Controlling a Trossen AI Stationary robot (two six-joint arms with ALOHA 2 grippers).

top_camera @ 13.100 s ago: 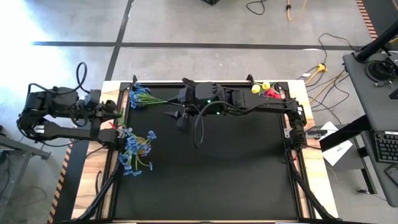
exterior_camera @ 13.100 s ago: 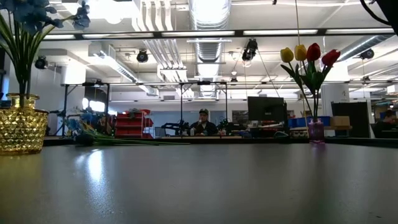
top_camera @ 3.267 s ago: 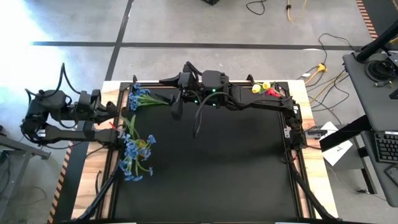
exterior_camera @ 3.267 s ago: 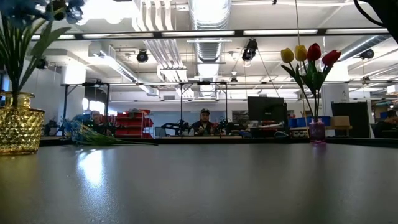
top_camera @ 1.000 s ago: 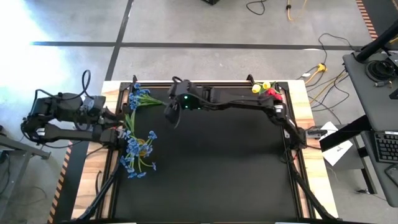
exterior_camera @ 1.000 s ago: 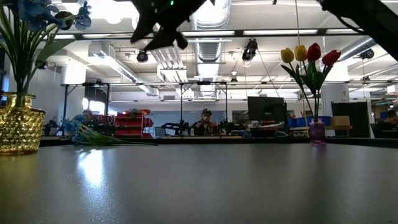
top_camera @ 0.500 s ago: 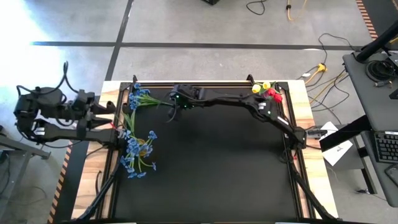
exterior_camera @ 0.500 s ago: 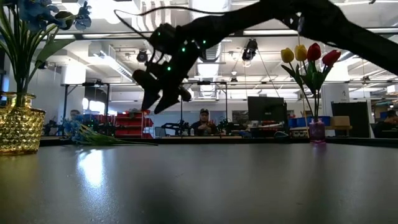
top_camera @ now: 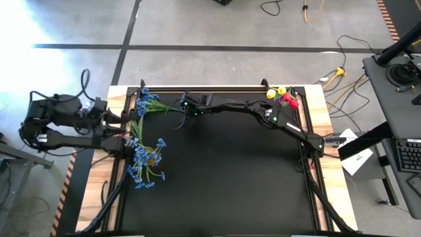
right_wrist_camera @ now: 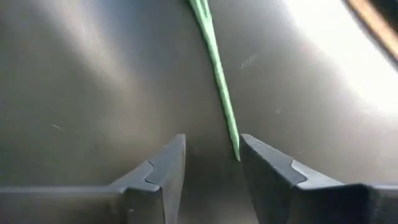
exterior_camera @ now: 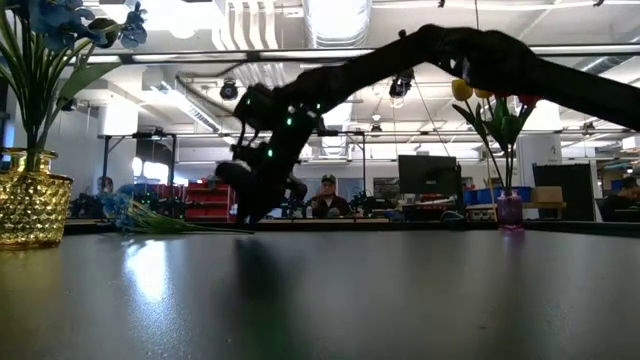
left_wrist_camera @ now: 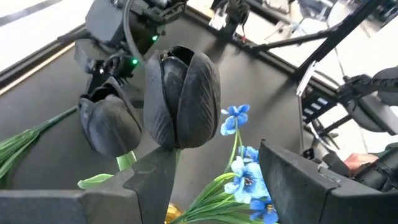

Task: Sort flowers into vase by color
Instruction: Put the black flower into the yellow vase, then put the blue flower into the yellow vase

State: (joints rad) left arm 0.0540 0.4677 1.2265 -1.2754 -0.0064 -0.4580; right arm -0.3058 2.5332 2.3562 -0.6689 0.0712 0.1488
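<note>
The right gripper (right_wrist_camera: 211, 163), jaws partly open around nothing yet, straddles the thin green stem (right_wrist_camera: 216, 68) of the light, floppy blue artificial flower (top_camera: 150, 104) lying at the black tabletop's (top_camera: 230, 178) far left corner, best pinched mid-stem, while the left gripper (top_camera: 125, 118) waits open.

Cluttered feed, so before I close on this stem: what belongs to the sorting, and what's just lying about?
Job: loose blue flowers, gold vase, tulip vase, right tool at the stem, left tool at the table's left edge.
Lying about: floor cables, keyboard, paper.
</note>
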